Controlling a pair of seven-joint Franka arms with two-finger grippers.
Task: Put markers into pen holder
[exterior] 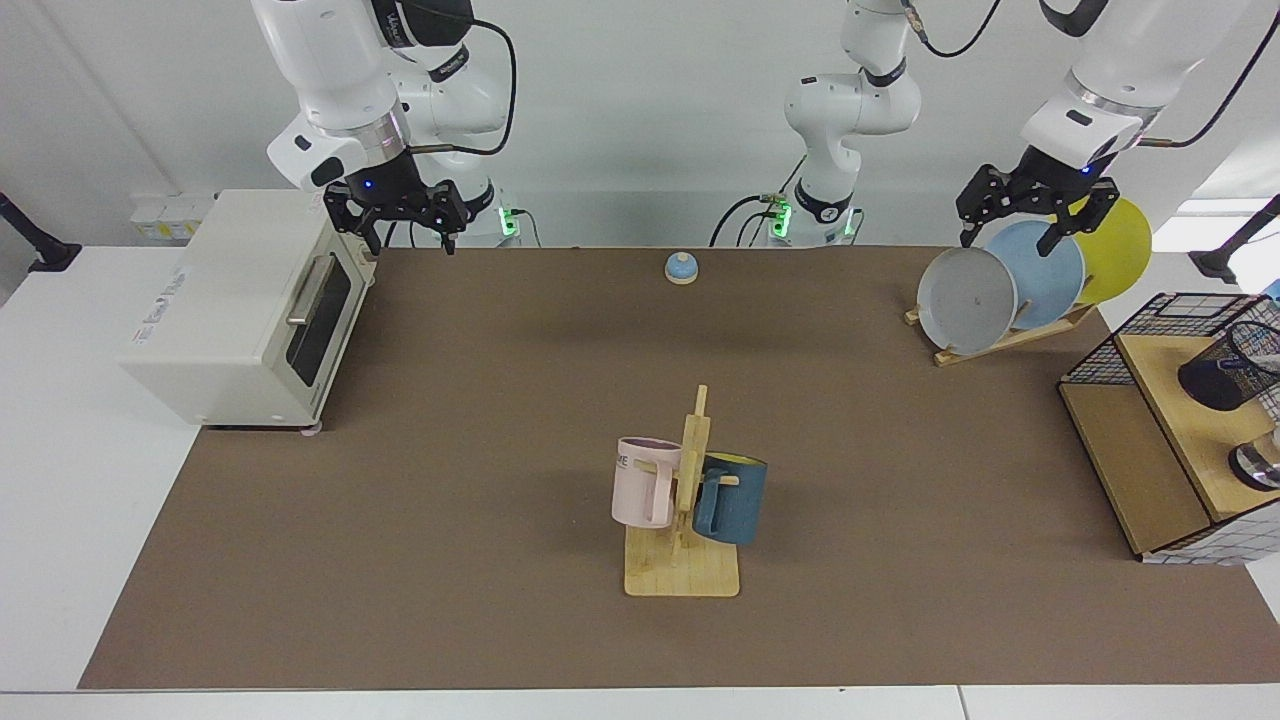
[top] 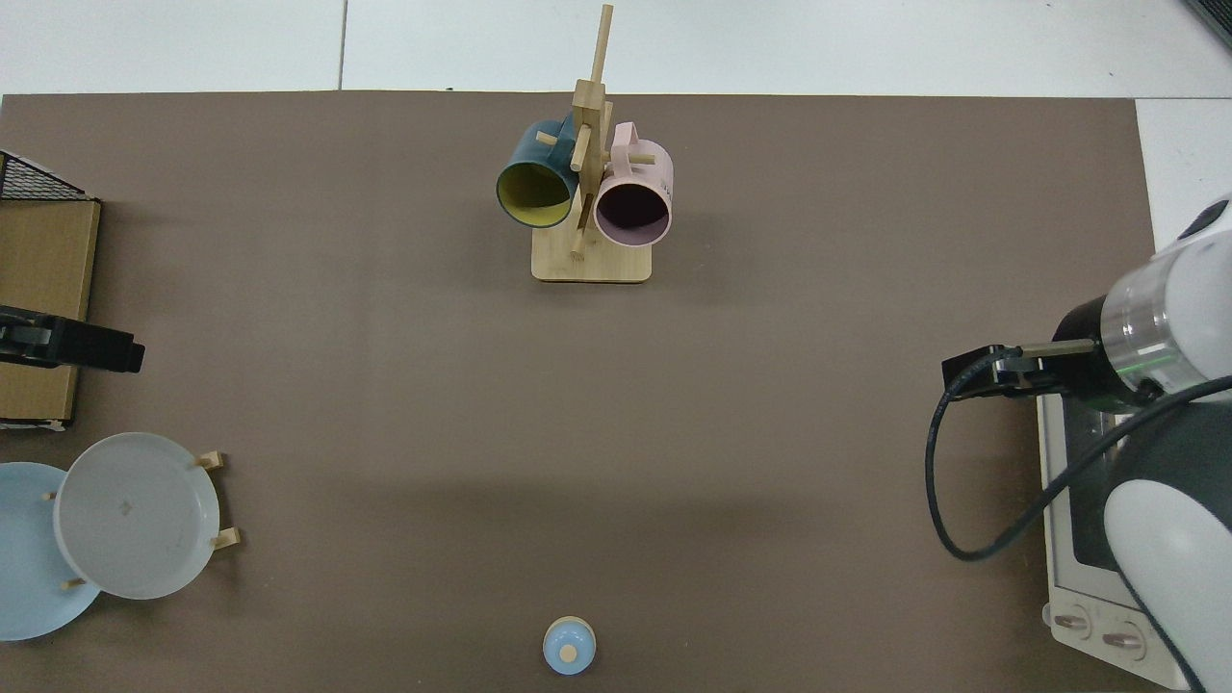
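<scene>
Two grippers hung empty over the far side of the table. The left gripper [exterior: 1030,213] was raised in front of the rack of plates [exterior: 1010,285], its fingers spread with nothing between them. The right gripper [exterior: 398,215] waited beside the toaster oven [exterior: 240,305], its fingers likewise apart. In the top view the left arm showed only as a dark tip [top: 91,346] at the frame's edge, over the wooden shelf [top: 38,318].

The pen holder [exterior: 1225,370] stood on the top of the wooden shelf at the facing view's edge, just in front of the wire basket [exterior: 1170,320] and near a small shiny metal object [exterior: 1258,465]. Something pale showed through the holder's mesh rim, possibly a marker, but it was too cut off by the frame to be sure; no marker lay in plain sight on the mat.

The step in hand looked like the left arm's reach toward the shelf. To do it well, the gripper would need to clear the plates and the basket's wire edge, come down over a marker's barrel squarely across its length, and close at mid-barrel so the pen hangs upright for the drop into the narrow cup.
</scene>
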